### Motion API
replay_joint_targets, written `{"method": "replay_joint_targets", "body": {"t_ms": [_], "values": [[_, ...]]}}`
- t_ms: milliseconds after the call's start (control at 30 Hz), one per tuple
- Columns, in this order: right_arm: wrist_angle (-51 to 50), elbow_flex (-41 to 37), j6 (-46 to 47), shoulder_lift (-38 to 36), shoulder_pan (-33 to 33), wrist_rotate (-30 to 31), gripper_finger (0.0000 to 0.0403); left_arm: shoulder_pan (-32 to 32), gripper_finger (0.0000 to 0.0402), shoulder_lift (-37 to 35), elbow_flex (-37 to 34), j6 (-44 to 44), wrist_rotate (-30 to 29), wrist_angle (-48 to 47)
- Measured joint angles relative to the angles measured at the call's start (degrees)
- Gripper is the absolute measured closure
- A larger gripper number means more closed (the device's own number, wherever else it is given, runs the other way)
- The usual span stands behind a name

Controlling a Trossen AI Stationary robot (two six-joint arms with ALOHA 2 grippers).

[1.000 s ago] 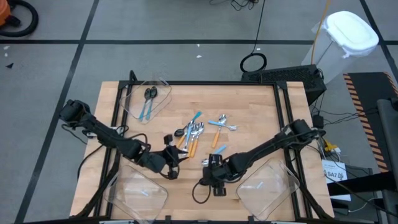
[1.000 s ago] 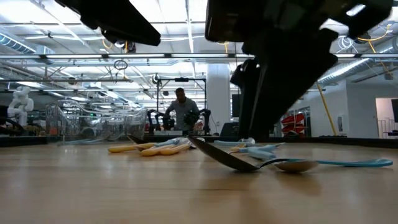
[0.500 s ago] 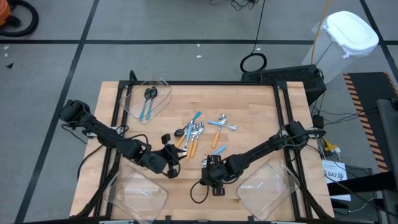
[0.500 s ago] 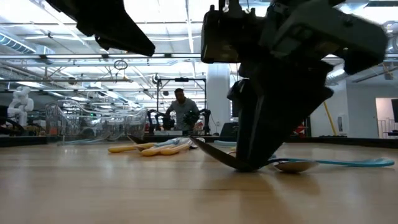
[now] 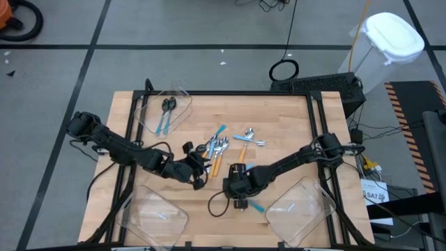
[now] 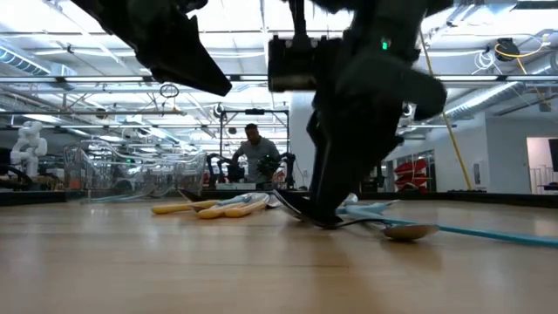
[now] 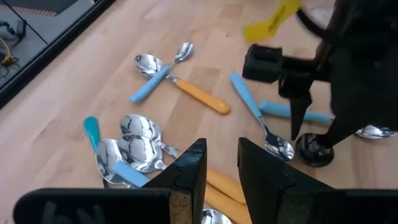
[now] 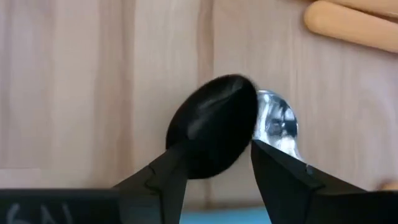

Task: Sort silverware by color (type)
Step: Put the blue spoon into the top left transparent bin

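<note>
The silverware lies mid-table as a pile [image 5: 216, 150] of silver spoons with orange and light-blue handles. A crossed pair [image 5: 249, 138] lies to its right. My right gripper [image 5: 235, 183] points steeply down just near of the pile, part open around a black-bowled spoon [image 8: 214, 124] with a light-blue handle [image 5: 255, 206]. A silver spoon bowl [image 8: 277, 121] lies right beside it. My left gripper [image 7: 222, 158] hovers at the pile's left side. It is open by a narrow gap, with nothing between its fingers. My right gripper has the black spoon's bowl [image 8: 205, 149] between its two fingers, at the bowl's narrower end. The fingers come from above, pointing steeply down. In the low view the bowl [image 6: 290, 202] tilts up off the wood, and the handle [image 6: 488, 234] trails on the table.
A clear bin [image 5: 148, 115] at the far left holds two black-bowled spoons with blue handles. Clear bins stand at the near left [image 5: 136, 209] and near right [image 5: 317, 202]. Bare wood lies between the pile and the near bins. A person stands in the room beyond the table.
My right gripper has gone toward the table's far edge, tipping more steeply. The black spoon has slid along with it, bowl raised and handle trailing on the wood. My left gripper has moved toward the pile, right and far.
</note>
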Motion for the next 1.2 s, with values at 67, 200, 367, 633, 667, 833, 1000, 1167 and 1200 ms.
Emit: {"method": "replay_joint_targets", "body": {"t_ms": [67,200,367,633,667,833,1000,1167,1200], "values": [[-2.4,1.5,1.7,0.0,0.5,0.0,0.0234,0.0,0.0309,0.0,0.0,0.0,0.0,0.0],[-5.5,3.6,5.6,0.0,1.8,0.0,0.0234,-0.2,0.0309,0.0,0.0,0.4,0.1,0.0],[-7.8,3.9,10.5,0.0,3.6,-0.2,0.0234,-0.5,0.0309,0.0,0.0,0.7,0.2,0.0],[-7.7,3.9,12.9,0.1,4.9,-1.3,0.0234,-0.5,0.0309,0.0,0.0,0.6,1.7,0.0],[-7.3,3.9,12.9,0.6,4.9,-1.3,0.0234,-0.5,0.0309,0.0,0.0,0.6,1.7,0.0],[-7.4,4.0,12.3,3.5,4.9,-1.3,0.0234,-0.5,0.0309,0.0,0.0,0.6,1.8,0.0],[-7.2,4.1,12.3,4.5,4.9,-1.4,0.0234,-0.5,0.0309,0.0,0.0,0.5,2.8,0.0],[-7.0,4.0,12.3,4.1,4.9,-1.4,0.0234,-0.8,0.0309,0.0,0.0,0.8,2.8,0.0],[-7.0,4.0,12.5,4.1,4.9,-1.3,0.0235,-0.8,0.0309,0.0,0.0,0.8,2.8,0.0]]}}
